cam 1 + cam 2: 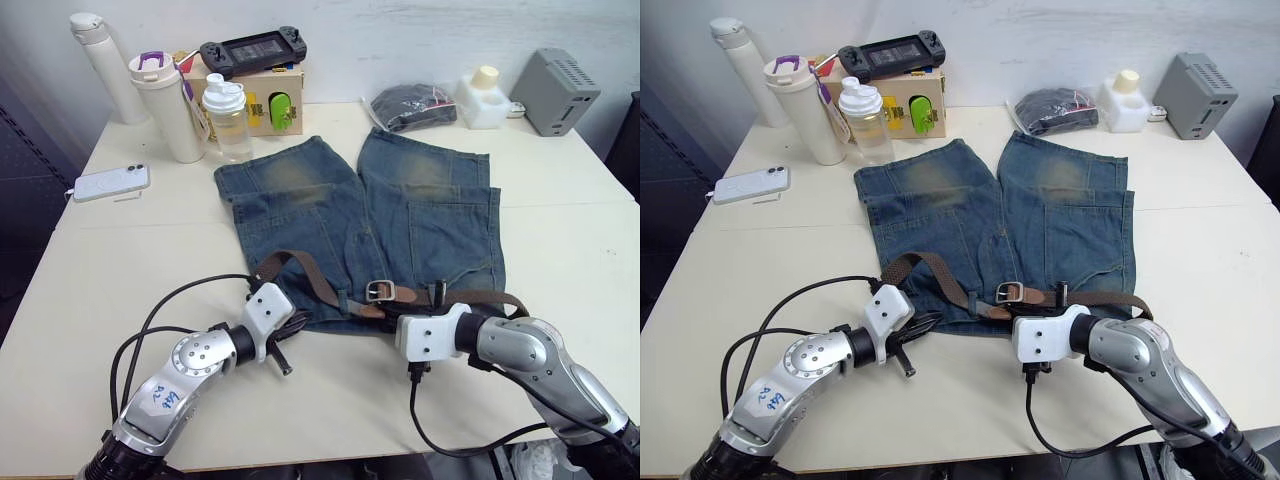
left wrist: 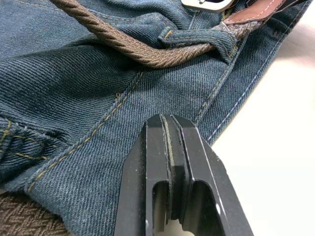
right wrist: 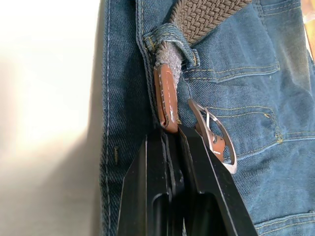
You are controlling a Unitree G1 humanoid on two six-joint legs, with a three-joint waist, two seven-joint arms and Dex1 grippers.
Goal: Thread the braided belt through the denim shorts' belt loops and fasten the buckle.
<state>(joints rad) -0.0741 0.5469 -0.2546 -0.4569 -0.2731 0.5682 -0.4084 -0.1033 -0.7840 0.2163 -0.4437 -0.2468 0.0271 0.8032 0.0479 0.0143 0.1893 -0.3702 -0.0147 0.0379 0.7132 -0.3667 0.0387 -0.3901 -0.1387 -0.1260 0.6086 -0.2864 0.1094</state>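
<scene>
The denim shorts (image 1: 400, 215) lie flat on the table, waistband toward me. The braided belt (image 1: 310, 275) runs along the waistband through a belt loop (image 3: 170, 39), and its tan tip (image 3: 165, 93) comes out of that loop. My right gripper (image 3: 171, 130) is shut on the end of the tip, at the waistband's middle (image 1: 392, 318). The silver buckle (image 1: 380, 291) lies just beside it on the denim. My left gripper (image 2: 167, 120) is shut with nothing in it, over the waistband's left corner (image 1: 297, 320), short of another loop (image 2: 197, 37).
At the back left stand a white thermos (image 1: 100, 65), a white cup (image 1: 165, 105), a clear bottle (image 1: 227, 118) and a box (image 1: 265, 95) with a game controller on it. A phone (image 1: 110, 182) lies left. A dark bagged bundle (image 1: 410, 105), white container (image 1: 482, 97) and grey device (image 1: 560, 90) sit back right.
</scene>
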